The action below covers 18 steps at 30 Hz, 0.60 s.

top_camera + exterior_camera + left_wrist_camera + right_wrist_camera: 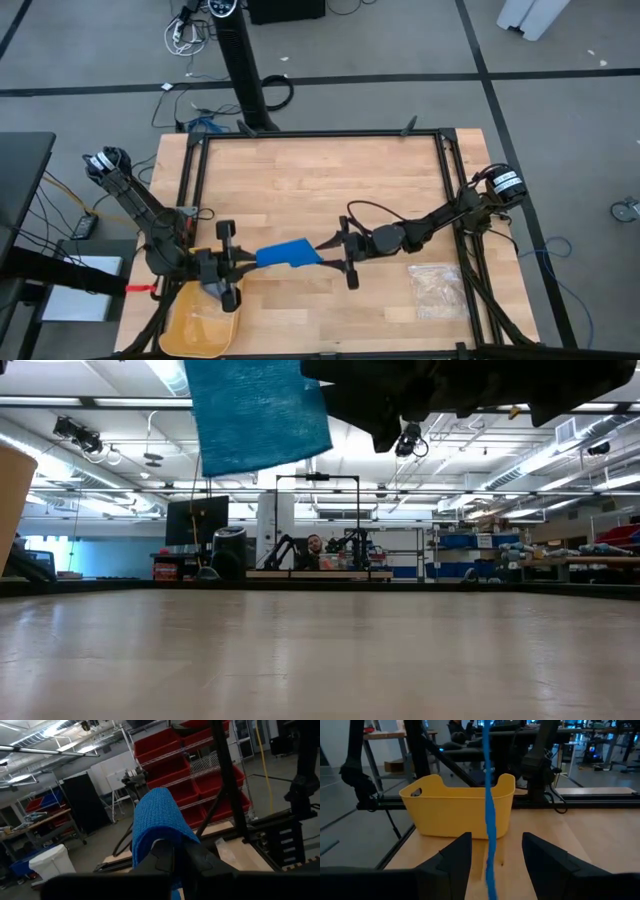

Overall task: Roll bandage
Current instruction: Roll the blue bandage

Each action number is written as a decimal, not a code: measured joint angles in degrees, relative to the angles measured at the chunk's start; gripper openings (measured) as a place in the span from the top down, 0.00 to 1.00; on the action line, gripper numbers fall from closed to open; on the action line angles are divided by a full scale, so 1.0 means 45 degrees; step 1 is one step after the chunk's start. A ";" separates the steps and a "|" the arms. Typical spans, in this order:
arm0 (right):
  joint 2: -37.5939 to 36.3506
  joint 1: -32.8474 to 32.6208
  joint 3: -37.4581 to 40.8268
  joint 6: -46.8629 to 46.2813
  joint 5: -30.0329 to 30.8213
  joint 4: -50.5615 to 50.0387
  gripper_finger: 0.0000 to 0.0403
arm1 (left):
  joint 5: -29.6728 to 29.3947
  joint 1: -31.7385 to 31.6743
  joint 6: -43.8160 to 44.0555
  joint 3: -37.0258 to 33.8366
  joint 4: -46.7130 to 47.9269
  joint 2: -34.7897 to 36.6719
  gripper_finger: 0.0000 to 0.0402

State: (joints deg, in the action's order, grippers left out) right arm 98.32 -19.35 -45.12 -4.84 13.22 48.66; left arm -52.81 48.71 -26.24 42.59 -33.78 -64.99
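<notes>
The bright blue bandage (290, 253) is held in the air over the near middle of the table, between my two grippers. My left gripper (250, 261) is shut on its left end. My right gripper (336, 254) stands open at its right end. In the right wrist view the strip (490, 810) runs edge-on through the gap between the two fingers, with space on both sides. The low view shows the bandage (255, 415) as a flat sheet high above the table top. My left gripper pinches the bandage's left end (150, 845) between its two shut fingers (165, 860), coming about level from the table's left side. The strip arches away from the fingertips toward my right gripper. It is lifted clear of the table.
A yellow bin (205, 315) stands at the near left corner, under my left arm. A clear plastic bag (437, 288) lies at the near right. A dark frame rail (320, 135) runs around the table. Beyond the table, a person (316, 545) sits far off.
</notes>
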 joint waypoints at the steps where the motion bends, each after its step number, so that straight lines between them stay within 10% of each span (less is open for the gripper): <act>1: 0.0000 0.0000 0.0000 -0.0014 -0.0001 -0.0003 0.56 | -0.0001 -0.0022 -0.0078 0.0005 -0.0041 0.0004 0.96; 18: 0.2917 -0.0011 -0.1025 -0.0253 -0.0324 0.1907 0.61 | 0.0372 -0.0160 -0.0456 0.0000 -0.1249 -0.0001 0.96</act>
State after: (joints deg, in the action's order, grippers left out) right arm 111.45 -19.40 -49.74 -5.98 11.76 57.24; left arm -51.14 47.99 -28.29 42.59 -39.40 -64.99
